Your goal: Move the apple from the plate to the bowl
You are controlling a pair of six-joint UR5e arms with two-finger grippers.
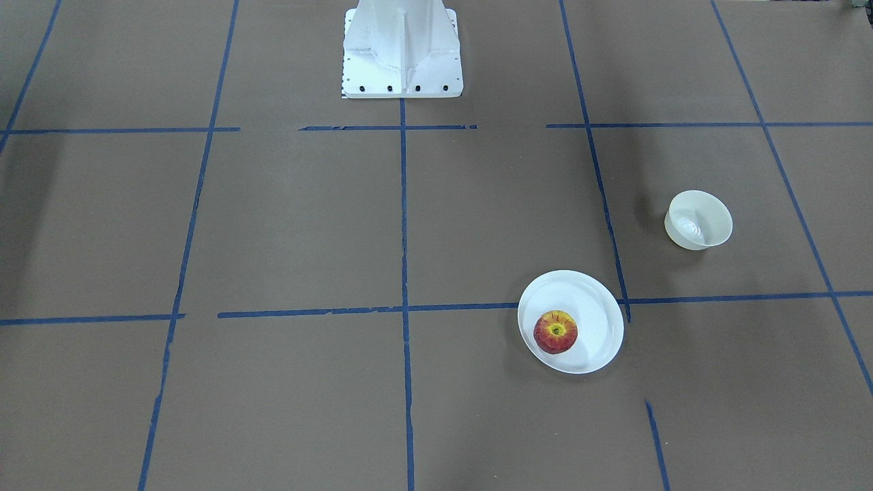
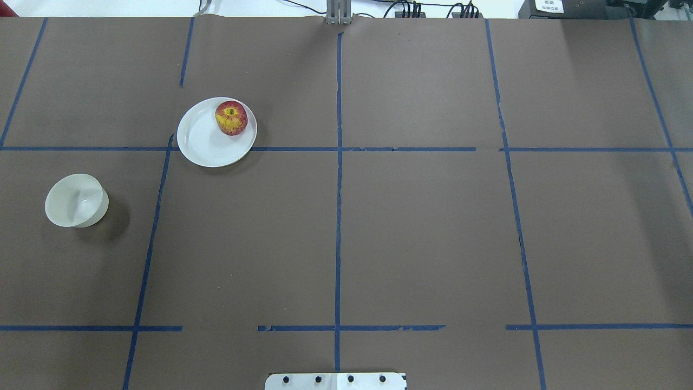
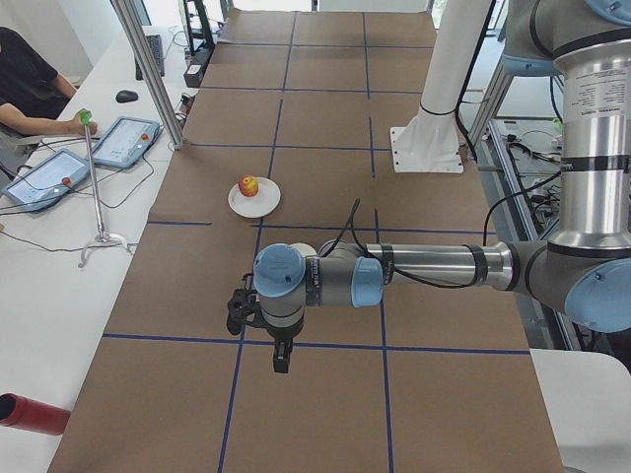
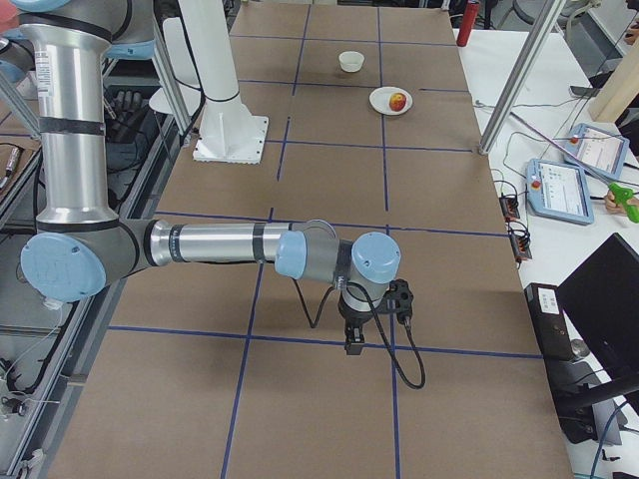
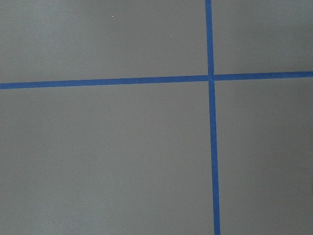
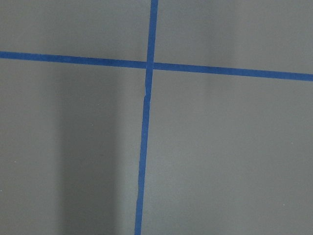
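Apple (image 1: 556, 332) on plate (image 1: 600, 307), bowl (image 1: 698, 219) well apart; left pincer (image 3: 281, 357) and right pincer (image 4: 354, 341) state unclear.

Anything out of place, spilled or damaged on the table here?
Nothing stands out. The apple sits whole on the plate, off-centre near its rim. The bowl stands upright and empty, apart from the plate. Nothing is spilled.

Brown table (image 2: 433, 244), blue tape grid (image 2: 338, 216), white side desk (image 3: 49, 315)
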